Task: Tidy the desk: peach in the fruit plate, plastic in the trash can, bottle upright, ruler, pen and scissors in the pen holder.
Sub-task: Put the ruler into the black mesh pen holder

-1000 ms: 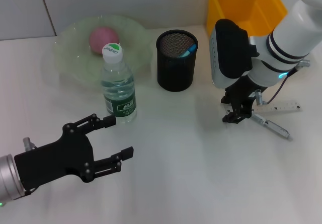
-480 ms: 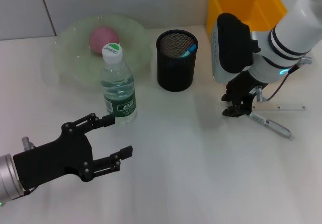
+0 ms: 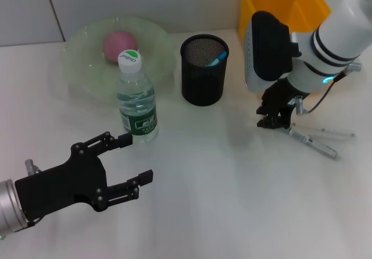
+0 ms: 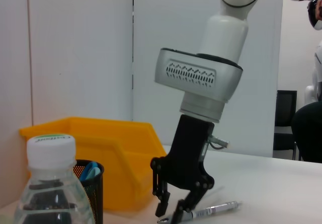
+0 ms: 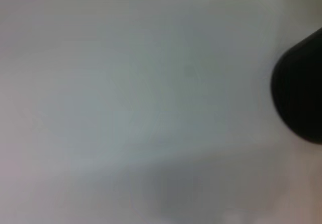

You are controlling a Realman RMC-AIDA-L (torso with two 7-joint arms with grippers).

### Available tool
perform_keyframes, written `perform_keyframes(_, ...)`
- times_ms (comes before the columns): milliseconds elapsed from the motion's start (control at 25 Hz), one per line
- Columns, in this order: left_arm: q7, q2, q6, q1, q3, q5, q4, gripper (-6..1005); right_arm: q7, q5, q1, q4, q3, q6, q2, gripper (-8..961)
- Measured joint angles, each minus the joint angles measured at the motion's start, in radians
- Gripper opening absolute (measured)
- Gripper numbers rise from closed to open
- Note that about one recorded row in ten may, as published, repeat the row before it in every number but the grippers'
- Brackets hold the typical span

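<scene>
Left tool (image 3: 135, 161) spread, idle; right tool (image 3: 273, 122) lowered, fingers parted.

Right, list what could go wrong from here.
1. The right gripper stands at the very tip of the silver pen; such an end grasp may let it pivot or slip.
2. The thin clear ruler lies against the pen and could get dragged along.
3. The black mesh pen holder is light; a long pen might tip it.

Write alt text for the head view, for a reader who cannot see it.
The right pincer is lowered over a silver pen lying on the white table, near a black mesh pen holder. The left pincer hovers open beside an upright water bottle; behind it a peach sits in a green fruit plate.
</scene>
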Motion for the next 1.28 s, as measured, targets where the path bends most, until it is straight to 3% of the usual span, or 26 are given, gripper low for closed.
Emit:
perform_keyframes(320,0.007,0.0,0.005,0.001,0.0,-0.001,0.0,778,0.005,0.004,-0.02,-0.055,-0.009,-0.002,0.002,178)
perform_keyframes(440,0.008,0.0,0.006,0.0,0.0,0.0,0.0,777,0.026,0.007,-0.022,-0.059,-0.017,-0.017,0.003,14)
perform_keyframes(640,0.004,0.0,0.008,-0.002,0.0,-0.001,0.001,777,0.053,0.009,-0.027,-0.094,-0.015,-0.079,0.004,17)
perform_keyframes(1280,0.004,0.0,0.017,-0.003,0.0,0.002,0.004,776,0.178,0.009,-0.064,-0.17,0.127,-0.174,-0.003,379)
